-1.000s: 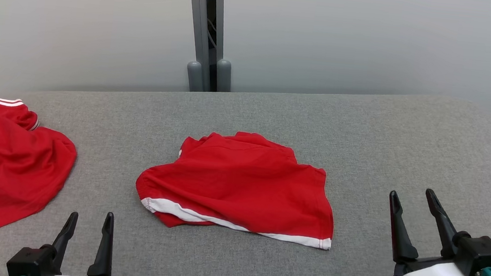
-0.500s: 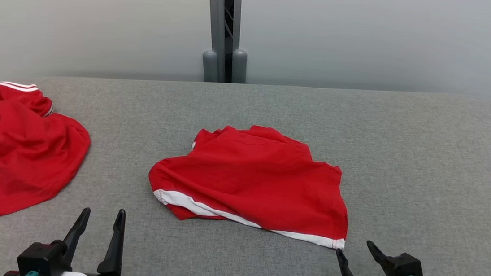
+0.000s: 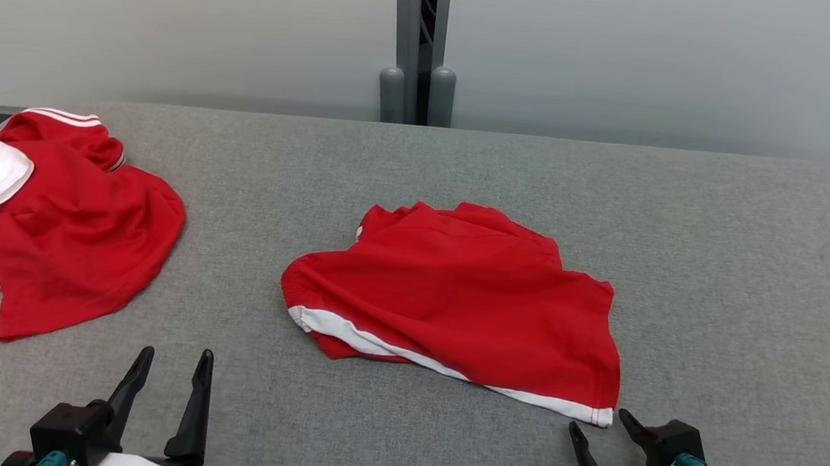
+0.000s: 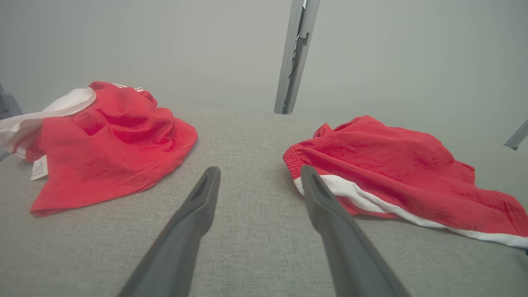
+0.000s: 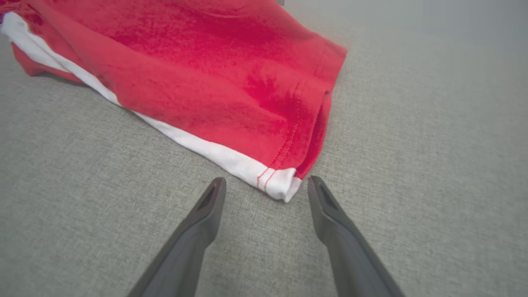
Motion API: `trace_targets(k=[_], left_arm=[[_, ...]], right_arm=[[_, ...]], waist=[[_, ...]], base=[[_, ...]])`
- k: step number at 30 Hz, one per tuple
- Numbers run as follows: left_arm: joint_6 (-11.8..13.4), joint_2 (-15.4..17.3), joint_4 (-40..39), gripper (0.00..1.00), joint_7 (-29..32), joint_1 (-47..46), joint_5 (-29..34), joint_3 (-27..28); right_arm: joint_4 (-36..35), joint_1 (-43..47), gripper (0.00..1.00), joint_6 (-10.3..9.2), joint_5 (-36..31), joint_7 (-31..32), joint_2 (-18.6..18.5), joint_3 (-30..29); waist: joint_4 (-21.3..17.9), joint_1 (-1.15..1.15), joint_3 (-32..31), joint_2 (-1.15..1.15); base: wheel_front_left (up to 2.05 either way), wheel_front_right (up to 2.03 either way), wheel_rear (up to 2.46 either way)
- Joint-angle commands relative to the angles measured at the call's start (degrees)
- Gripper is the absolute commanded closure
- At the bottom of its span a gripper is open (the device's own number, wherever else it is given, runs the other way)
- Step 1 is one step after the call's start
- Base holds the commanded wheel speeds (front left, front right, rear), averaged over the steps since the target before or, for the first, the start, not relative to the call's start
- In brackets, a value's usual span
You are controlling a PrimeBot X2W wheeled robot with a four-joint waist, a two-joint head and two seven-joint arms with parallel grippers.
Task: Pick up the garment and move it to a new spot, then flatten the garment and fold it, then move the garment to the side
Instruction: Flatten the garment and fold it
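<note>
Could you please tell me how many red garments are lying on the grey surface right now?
2: the middle garment lies at the centre of the table; the left garment lies crumpled near its left edge. None seems hidden.

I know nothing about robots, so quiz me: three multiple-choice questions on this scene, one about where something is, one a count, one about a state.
1. Where is the right gripper?
A. at the middle garment's near right corner
B. beyond its far edge
C. at its left end

2. How many red garments lie on the table?
A. one
B. two
C. three

3. The left gripper is:
A. shut on cloth
B. open and empty
C. shut and empty

Answers:
1 A: its spread fingers point at the white-hemmed corner.
2 B: the middle garment and the left garment.
3 B: its fingers stand apart over bare table.
</note>
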Motion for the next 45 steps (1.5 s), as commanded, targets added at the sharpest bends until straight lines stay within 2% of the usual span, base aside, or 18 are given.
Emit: trace_targets(k=[1,6,7,10,12,16,21,30,37,45], left_arm=[[-0.08,0.39,0.12,0.00,-0.09,-0.93,-0.10,0.09],[0.00,0.73,0.00,0.00,-0.07,-1.36,-0.12,0.24],[0.02,0.78,-0.01,0.00,-0.08,-1.43,-0.11,0.23],[0.07,0.89,-0.03,0.00,-0.08,-1.56,-0.16,0.18],[0.09,0.95,-0.04,0.00,-0.08,-1.55,-0.21,0.13],[0.23,1.03,-0.21,0.00,-0.13,-1.52,-0.24,0.27],[-1.08,0.23,-0.40,0.00,0.17,-1.70,-1.40,-0.29],[-7.04,-2.53,2.83,0.00,4.37,-4.82,-5.58,-3.82],[-11.92,-5.01,13.18,0.00,7.72,-12.47,-6.60,-6.78],[-16.60,-7.73,29.12,0.00,8.79,-21.09,-8.14,-8.01]], right_arm=[[0.67,-0.95,0.00,-0.01,0.16,-0.69,-0.35,0.02],[4.38,-3.26,0.01,-0.01,0.45,-1.90,-0.32,0.92],[5.16,-3.77,0.16,-0.01,0.49,-2.06,-0.33,1.09],[7.19,-4.91,0.55,-0.01,1.26,-2.64,-0.33,1.72],[8.11,-5.52,0.68,-0.01,2.26,-2.97,-0.33,2.37],[8.63,-6.72,1.00,-0.01,4.29,-4.40,-0.35,2.97],[6.28,-6.94,1.00,-0.01,5.65,-5.52,-0.54,2.46],[0.30,-4.83,1.00,-0.01,4.18,-5.10,-2.73,1.94],[-2.41,-4.24,1.00,-0.01,3.62,-3.41,-4.44,0.95],[-1.51,-6.29,1.00,-0.01,3.42,-3.09,-4.66,0.62]], waist=[[0.39,0.00,0.32,0.00],[1.27,0.00,0.98,0.00],[1.40,0.00,1.06,0.00],[1.72,0.00,1.27,0.00],[1.83,0.00,1.35,0.00],[1.64,0.00,1.47,0.00],[0.88,0.00,1.56,0.00],[-0.74,0.00,2.05,0.00],[-1.68,0.00,2.92,0.00],[-3.11,0.00,4.54,0.00]], base=[[0.00,0.00,0.00],[0.00,0.00,0.00],[0.00,0.00,0.00],[0.00,0.00,0.00],[0.00,0.00,0.00],[0.00,0.00,0.00],[0.00,0.00,0.00],[0.00,0.00,0.00],[0.00,0.00,0.00],[0.00,0.00,0.00]])
